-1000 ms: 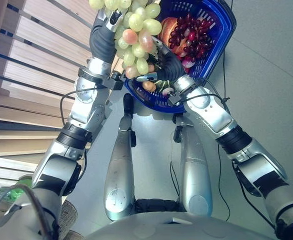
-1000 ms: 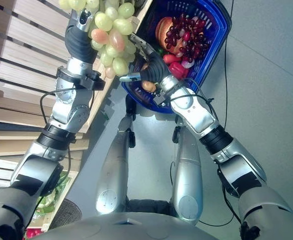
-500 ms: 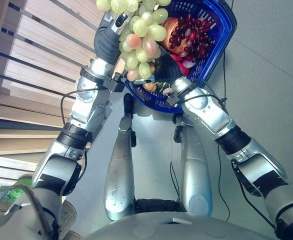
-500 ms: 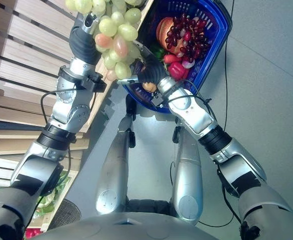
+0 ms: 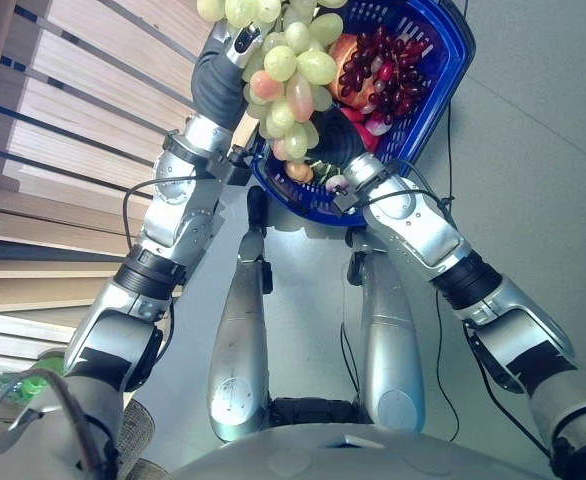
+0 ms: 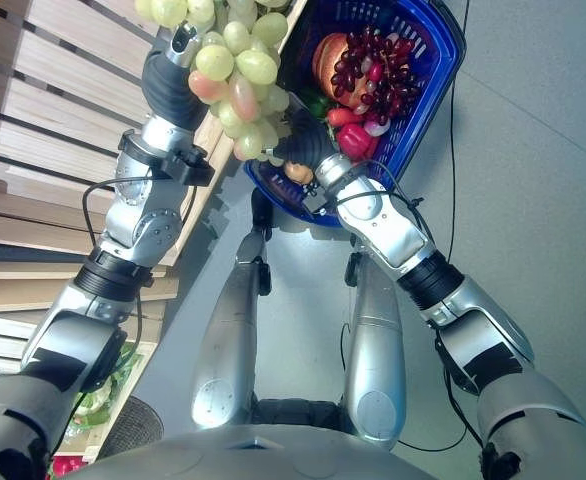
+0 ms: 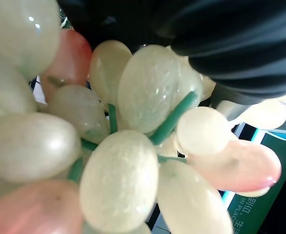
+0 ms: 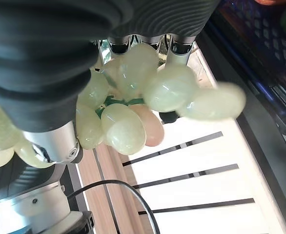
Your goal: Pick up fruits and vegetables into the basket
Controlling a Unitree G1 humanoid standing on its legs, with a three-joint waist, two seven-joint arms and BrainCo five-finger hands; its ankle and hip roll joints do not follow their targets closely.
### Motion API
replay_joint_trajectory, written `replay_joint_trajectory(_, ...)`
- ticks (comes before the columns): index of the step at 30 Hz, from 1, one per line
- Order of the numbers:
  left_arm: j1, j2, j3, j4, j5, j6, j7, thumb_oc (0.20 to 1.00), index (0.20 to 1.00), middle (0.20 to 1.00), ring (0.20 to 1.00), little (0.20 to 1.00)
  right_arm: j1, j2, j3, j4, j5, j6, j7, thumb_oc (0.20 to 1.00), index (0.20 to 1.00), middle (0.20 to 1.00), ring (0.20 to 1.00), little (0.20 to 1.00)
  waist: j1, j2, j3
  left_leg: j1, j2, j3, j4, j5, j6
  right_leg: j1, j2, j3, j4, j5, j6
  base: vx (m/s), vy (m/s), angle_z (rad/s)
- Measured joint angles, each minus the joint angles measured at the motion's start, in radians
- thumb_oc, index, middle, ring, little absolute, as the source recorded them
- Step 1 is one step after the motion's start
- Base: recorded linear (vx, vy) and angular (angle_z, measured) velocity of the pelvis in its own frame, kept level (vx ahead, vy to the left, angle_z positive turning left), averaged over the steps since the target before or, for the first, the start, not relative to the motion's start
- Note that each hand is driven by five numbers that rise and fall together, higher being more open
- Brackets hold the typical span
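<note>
A bunch of green grapes (image 5: 285,70) with a few pink ones hangs from my left hand (image 5: 221,72), whose fingers are curled on its top. The bunch dangles over the near left rim of the blue basket (image 5: 443,70). In the left wrist view the grapes (image 7: 118,180) sit right against the hand. My right hand (image 5: 338,145) is at the basket's near rim, just behind the bunch's lower tip. Its fingers (image 8: 176,46) reach in among the grapes (image 8: 126,129). In the basket lie dark red grapes (image 5: 378,65), an orange-red fruit (image 5: 340,55) and red vegetables (image 6: 355,138).
Wooden slatted shelving (image 5: 63,120) fills the left side, close to my left arm. Grey floor (image 5: 533,180) lies to the right of the basket. Something green (image 5: 33,385) shows low at the left.
My left hand has carried the green grapes slightly to the right, toward the basket. The bunch now covers my right hand's fingers, which showed spread out a second ago.
</note>
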Motion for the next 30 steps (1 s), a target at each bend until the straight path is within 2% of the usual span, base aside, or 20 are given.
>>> replay_joint_trajectory(6,0.000,0.000,0.000,0.000,0.003,0.000,0.015,0.200,0.200,0.200,0.200,0.200,0.000,0.000,0.000,0.000,0.001,0.000,-0.004,0.200,0.200,0.200,0.200,0.200,0.000,0.000,0.000,0.000,0.000,0.000,0.000,0.000,0.000,0.001,0.000,0.000,0.000,0.000,0.000,0.00,0.000,0.00)
replay_joint_trajectory(7,0.000,0.000,0.000,0.000,0.005,0.000,0.026,0.288,0.288,0.288,0.288,0.288,0.000,0.000,0.000,0.000,0.001,0.000,-0.004,0.200,0.200,0.200,0.200,0.200,0.001,0.000,0.000,0.000,0.000,0.000,0.000,0.000,0.000,0.001,0.000,0.000,0.000,0.000,0.000,0.00,0.000,0.00)
replay_joint_trajectory(8,0.000,0.000,-0.001,0.000,0.014,0.000,0.040,0.573,0.573,0.573,0.573,0.573,0.000,0.000,0.000,0.000,0.001,0.000,-0.004,0.200,0.200,0.200,0.200,0.200,0.001,0.000,0.000,0.000,0.000,0.000,0.000,0.000,0.000,0.001,0.000,0.000,0.000,0.000,0.000,0.00,0.000,0.00)
replay_joint_trajectory(9,0.000,0.000,-0.004,0.000,0.016,0.000,0.054,1.000,1.000,1.000,1.000,1.000,0.000,0.000,0.000,0.000,0.001,0.000,-0.004,0.200,0.200,0.200,0.200,0.200,0.001,0.000,0.000,0.000,0.000,-0.001,0.000,0.000,0.000,0.001,0.000,-0.001,0.000,0.000,0.000,0.00,0.000,0.00)
replay_joint_trajectory(13,0.002,0.000,-0.016,0.000,0.051,0.002,0.113,1.000,1.000,1.000,1.000,1.000,0.000,0.000,-0.001,0.000,0.001,-0.001,-0.006,0.200,0.200,0.200,0.200,0.200,0.001,0.000,0.000,0.000,-0.001,-0.003,0.000,0.000,0.000,0.002,0.000,-0.002,-0.001,0.000,0.000,0.00,0.000,0.00)
replay_joint_trajectory(19,0.014,-0.003,-0.018,0.000,0.148,0.004,0.316,1.000,1.000,1.000,1.000,1.000,0.000,0.002,-0.001,0.000,0.001,-0.008,-0.007,0.200,0.200,0.200,0.200,0.200,0.002,0.000,0.000,0.000,-0.001,-0.004,0.000,0.000,0.000,0.003,-0.001,-0.003,-0.001,0.000,0.000,0.00,-0.012,0.00)
replay_joint_trajectory(30,0.064,-0.052,0.002,0.000,0.201,0.004,0.498,1.000,1.000,1.000,1.000,1.000,0.000,0.030,-0.018,0.000,0.000,-0.026,-0.026,0.200,0.200,0.200,0.200,0.200,0.006,0.000,0.000,0.000,-0.003,-0.013,0.000,0.000,0.000,0.005,-0.003,-0.009,0.001,-0.001,0.001,0.00,-0.006,0.01)
